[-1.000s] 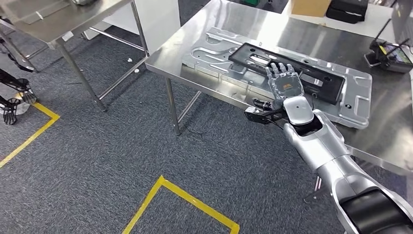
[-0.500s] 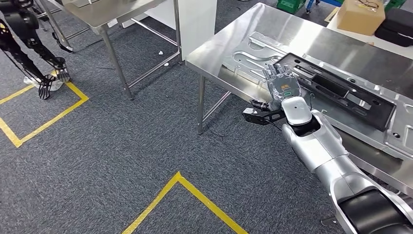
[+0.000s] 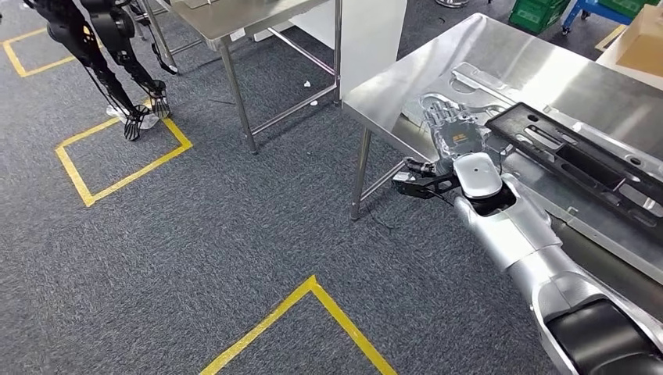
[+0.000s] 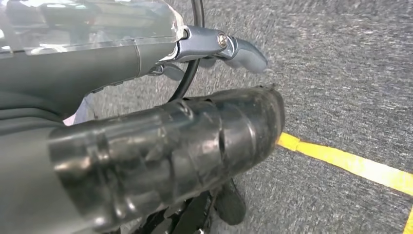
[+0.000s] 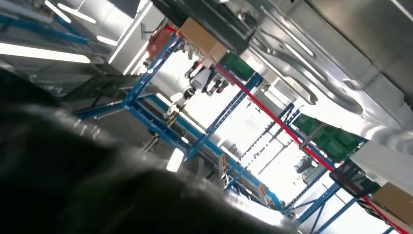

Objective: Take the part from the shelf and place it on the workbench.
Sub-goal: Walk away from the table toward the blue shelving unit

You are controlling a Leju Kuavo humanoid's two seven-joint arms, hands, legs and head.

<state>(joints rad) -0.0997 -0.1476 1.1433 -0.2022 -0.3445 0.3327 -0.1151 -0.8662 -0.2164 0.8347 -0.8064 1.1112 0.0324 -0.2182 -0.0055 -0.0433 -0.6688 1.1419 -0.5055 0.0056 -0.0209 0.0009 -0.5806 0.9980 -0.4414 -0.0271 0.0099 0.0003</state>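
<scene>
Head view shows the right hand (image 3: 453,134) raised over the near-left corner of the workbench (image 3: 539,58), back of the hand toward the camera, fingers spread and extended with nothing held in them. The part, a black frame (image 3: 582,160), already lies on the workbench, resting on a large silver stamped panel (image 3: 469,82) to the right of the hand and running off toward the far right; the hand's fingers look just beside its near end, though whether they touch it cannot be told. Judged from this, the placement is essentially made and the risk lies in the withdrawal. If the arm swings across the table edge, the fingers or the wrist camera bracket (image 3: 414,183) could catch the frame's end and drag it off the panel, or nudge the panel itself toward the table's near edge. Left wrist view looks at grey carpet (image 4: 341,73) with a yellow floor line (image 4: 350,163), and the left hand (image 4: 229,46) shows there only in part, so how far open it is cannot be told. Another humanoid's dark legs (image 3: 117,70) stand far left, well apart.
</scene>
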